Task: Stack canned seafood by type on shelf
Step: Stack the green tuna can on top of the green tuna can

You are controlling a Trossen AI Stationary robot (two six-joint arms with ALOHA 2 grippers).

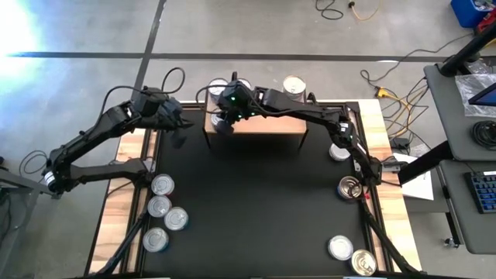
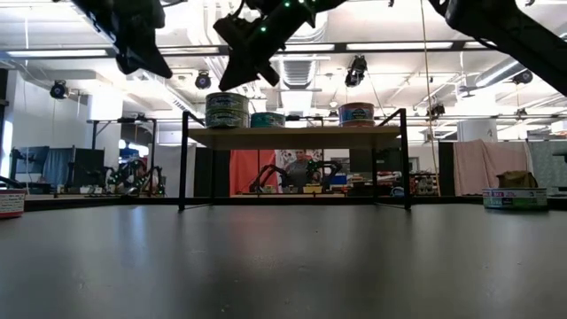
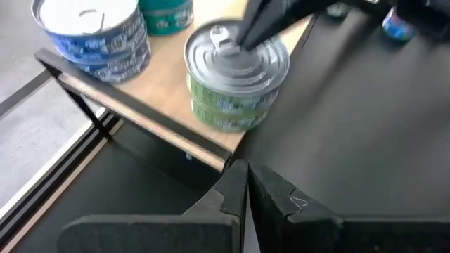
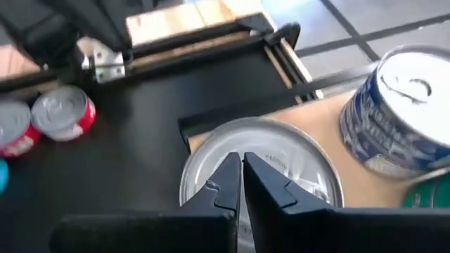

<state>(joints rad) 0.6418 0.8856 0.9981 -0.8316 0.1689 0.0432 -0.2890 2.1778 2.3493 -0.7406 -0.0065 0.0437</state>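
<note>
Already the shelf (image 1: 256,128), at the upper centre of the high view, carries part of the load: a two-high green-labelled stack (image 3: 235,77) at its near-left corner, a two-high blue-labelled stack (image 3: 91,31) behind it, a teal tin (image 2: 267,119) and a reddish tin (image 2: 357,113) further along. The right tool (image 4: 241,184) hangs with its fingers pressed together just over the lid of the green stack, holding nothing, which suggests that tin has just been placed. The left tool (image 3: 246,184), likewise closed and empty, waits just left of the shelf, above the tabletop (image 1: 256,209). Much remains: four loose tins (image 1: 164,213) sit clustered at the lower left of the high view, two by the right edge (image 1: 345,170) and two at the lower right (image 1: 350,254). By my reckoning the job is roughly half done, with the red tins barely started.
</note>
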